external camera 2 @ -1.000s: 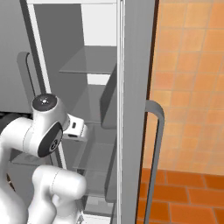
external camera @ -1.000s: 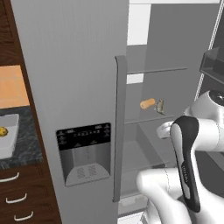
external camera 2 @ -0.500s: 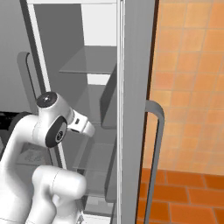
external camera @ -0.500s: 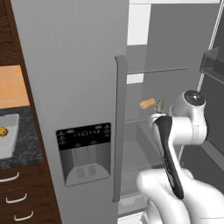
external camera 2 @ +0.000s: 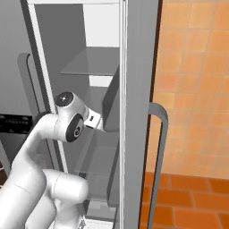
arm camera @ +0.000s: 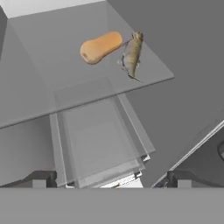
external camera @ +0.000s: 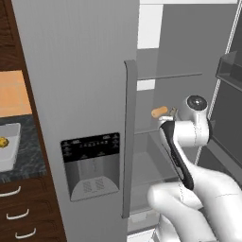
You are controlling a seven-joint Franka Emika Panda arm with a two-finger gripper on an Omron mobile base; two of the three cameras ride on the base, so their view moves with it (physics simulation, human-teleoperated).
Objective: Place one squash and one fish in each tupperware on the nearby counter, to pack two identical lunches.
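Since a second ago the arm has swung up and reached further into the open fridge, so the wrist now sits right by the glass shelf (arm camera: pixel 39 52) instead of hanging low in front of it. Base hasn't driven anywhere, background's the same

On that shelf there's a squash (arm camera: pixel 100 47) and a fish (arm camera: pixel 132 53) lying side by side, just about touching, fish on the right in the hand view. From the left base view you can spot the squash (external camera: pixel 159 112) poking out just left of the wrist. Below the shelf is a clear fridge drawer (arm camera: pixel 98 140)

The tool (arm camera: pixel 111 179) is empty, and its finger tips (arm camera: pixel 39 179) sit far apart at the bottom corners of the hand view, so it's spread wide. It's short of the shelf items, not touching either

Over on the far left, one tupperware (external camera: pixel 8 146) sits on the counter (external camera: pixel 26 163) with a yellow lump in it, looks like the other squash (external camera: pixel 2 142)
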